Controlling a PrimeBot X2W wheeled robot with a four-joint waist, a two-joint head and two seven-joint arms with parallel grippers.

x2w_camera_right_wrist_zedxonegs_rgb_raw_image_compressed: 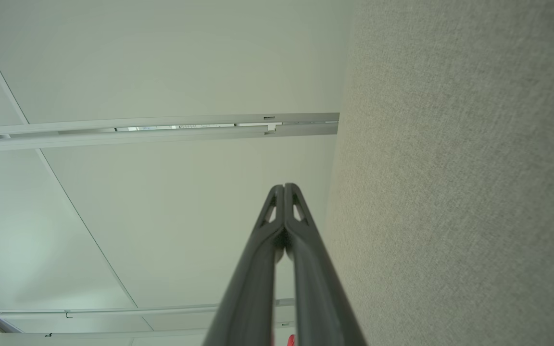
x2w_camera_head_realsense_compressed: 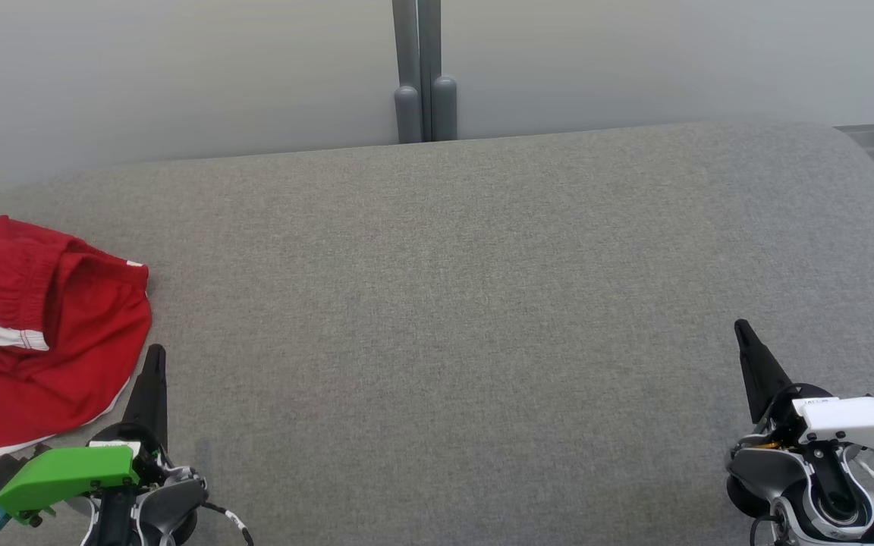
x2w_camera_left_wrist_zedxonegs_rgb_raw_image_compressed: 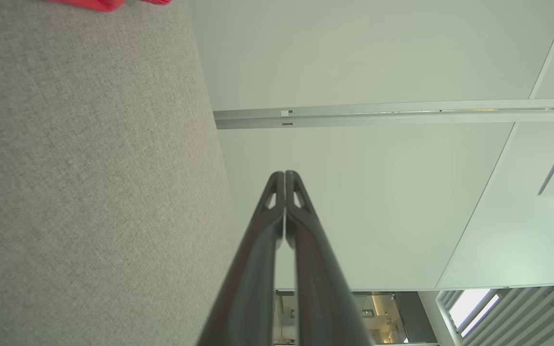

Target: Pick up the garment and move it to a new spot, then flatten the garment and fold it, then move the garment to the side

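Wide grey fabric surface [x2w_camera_head_realsense_compressed: 482, 303] across the scene. Red garment [x2w_camera_head_realsense_compressed: 35, 334] with white stripe, bunched at the left edge. Left gripper [x2w_camera_head_realsense_compressed: 155, 352] pinched closed, empty, just right of the garment's hem. Right gripper [x2w_camera_head_realsense_compressed: 740, 327] closed too, empty, near right, well apart.

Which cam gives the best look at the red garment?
Head view: the red garment lies crumpled on the grey surface, far left, white stripe visible, partly cropped. Left wrist view catches a red sliver at its top edge; right wrist view, a red speck too small to identify.
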